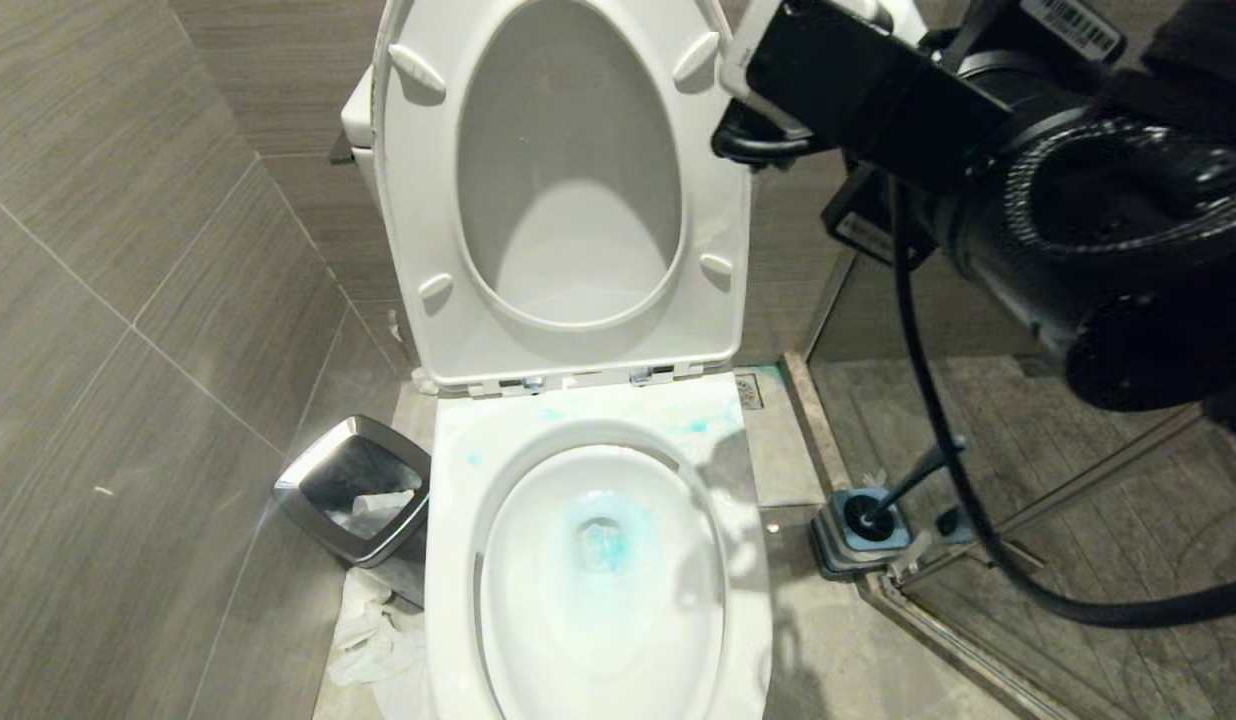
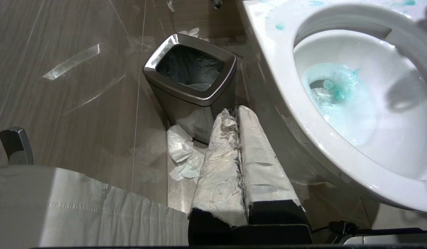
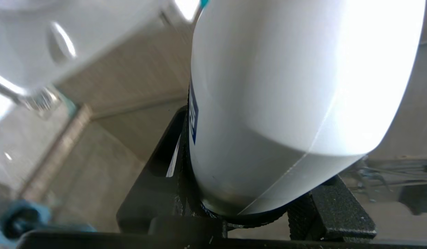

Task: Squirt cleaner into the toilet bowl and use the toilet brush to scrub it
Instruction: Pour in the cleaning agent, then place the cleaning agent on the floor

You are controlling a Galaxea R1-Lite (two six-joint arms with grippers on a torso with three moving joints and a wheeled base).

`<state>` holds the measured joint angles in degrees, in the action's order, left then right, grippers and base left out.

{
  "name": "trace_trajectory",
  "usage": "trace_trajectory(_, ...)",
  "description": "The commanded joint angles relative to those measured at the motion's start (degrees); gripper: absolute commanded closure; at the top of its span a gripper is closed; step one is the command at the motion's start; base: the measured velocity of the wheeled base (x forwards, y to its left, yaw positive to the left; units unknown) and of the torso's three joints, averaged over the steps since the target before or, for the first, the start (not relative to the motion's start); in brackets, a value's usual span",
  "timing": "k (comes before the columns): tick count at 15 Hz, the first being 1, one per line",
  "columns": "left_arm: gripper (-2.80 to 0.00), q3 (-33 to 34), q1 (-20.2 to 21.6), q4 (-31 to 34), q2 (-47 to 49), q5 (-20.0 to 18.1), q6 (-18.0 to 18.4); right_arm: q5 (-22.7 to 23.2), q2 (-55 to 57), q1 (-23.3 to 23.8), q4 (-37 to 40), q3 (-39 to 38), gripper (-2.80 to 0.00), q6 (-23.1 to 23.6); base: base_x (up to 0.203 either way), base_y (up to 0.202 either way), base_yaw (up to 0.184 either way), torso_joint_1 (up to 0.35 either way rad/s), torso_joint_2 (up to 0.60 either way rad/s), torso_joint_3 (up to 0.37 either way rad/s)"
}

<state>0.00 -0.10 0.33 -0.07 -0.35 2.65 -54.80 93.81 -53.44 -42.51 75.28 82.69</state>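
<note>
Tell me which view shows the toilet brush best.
The head view: the toilet brush stands in its square holder on the floor, right of the toilet bowl, handle leaning. The right wrist view catches only a blurred blue corner, probably the holder. The left wrist view misses it entirely.
</note>
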Motion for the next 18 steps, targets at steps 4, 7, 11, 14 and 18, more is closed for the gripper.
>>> trace_trajectory(4,0.00,0.00,0.01,0.02,0.07,0.00,0.07,6.50,-12.15,1.63,22.15,-0.77,0.00,-3.72,0.000,0.000,0.000,0.000,0.00,0.000)
trace_trajectory(7,0.00,0.00,0.01,0.02,0.07,-0.08,0.07,10.57,-12.43,1.69,34.57,5.90,0.00,-18.50,0.000,0.000,0.000,0.000,0.00,0.000)
trace_trajectory(11,0.00,0.00,0.01,0.02,0.07,0.00,-0.02,11.59,-10.38,2.69,52.22,17.70,0.00,-49.36,0.000,0.000,0.000,0.000,0.00,0.000)
trace_trajectory(14,0.00,0.00,0.01,0.02,0.07,0.00,-0.10,12.34,-9.91,6.43,57.12,19.41,0.00,-66.24,0.000,0.000,0.000,0.000,0.00,0.000)
trace_trajectory(18,0.00,0.00,0.01,0.02,0.07,0.00,-0.02,12.60,-8.79,13.63,57.36,19.22,0.00,-72.29,0.000,0.000,0.000,0.000,0.00,0.000)
